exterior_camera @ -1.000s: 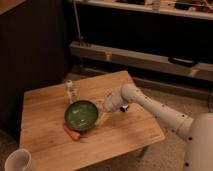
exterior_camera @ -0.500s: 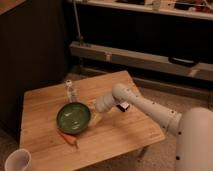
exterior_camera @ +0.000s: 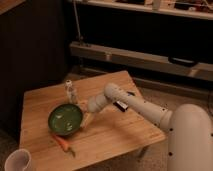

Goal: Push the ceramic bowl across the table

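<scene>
The green ceramic bowl sits on the wooden table, left of its centre. My white arm reaches in from the lower right. My gripper is at the bowl's right rim, touching or nearly touching it.
A small clear bottle stands just behind the bowl. An orange carrot lies in front of the bowl near the front edge. A white cup is at the lower left, off the table corner. A dark flat object lies behind my arm.
The bowl has slid left across the table, and my gripper has followed it leftward. The carrot now lies at the bowl's front.
</scene>
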`<action>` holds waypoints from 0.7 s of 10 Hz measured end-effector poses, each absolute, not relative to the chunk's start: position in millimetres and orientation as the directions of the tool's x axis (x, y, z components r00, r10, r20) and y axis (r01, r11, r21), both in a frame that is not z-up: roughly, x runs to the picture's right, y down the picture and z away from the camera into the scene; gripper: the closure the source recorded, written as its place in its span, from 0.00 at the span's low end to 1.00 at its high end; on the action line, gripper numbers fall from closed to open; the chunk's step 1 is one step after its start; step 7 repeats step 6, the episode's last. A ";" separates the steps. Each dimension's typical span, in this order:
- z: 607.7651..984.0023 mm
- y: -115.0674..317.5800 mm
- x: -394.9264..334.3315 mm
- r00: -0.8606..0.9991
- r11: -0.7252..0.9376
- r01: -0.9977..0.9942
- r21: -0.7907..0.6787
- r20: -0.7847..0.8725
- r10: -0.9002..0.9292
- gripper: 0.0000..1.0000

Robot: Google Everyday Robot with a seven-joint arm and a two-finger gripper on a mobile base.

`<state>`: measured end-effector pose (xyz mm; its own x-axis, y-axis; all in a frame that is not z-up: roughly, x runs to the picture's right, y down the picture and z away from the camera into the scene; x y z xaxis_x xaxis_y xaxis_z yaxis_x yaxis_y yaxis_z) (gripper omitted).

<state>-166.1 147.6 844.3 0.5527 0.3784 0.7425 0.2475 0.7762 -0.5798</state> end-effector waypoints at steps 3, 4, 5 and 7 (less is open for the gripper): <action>836.7 150.1 -182.6 0.512 0.771 0.245 -0.588 0.754 0.412 0.20; 835.7 151.1 -184.2 0.507 0.770 0.241 -0.591 0.753 0.420 0.20; 834.0 151.1 -183.6 0.510 0.771 0.226 -0.595 0.747 0.426 0.20; 833.4 148.3 -176.9 0.520 0.778 0.205 -0.594 0.739 0.427 0.20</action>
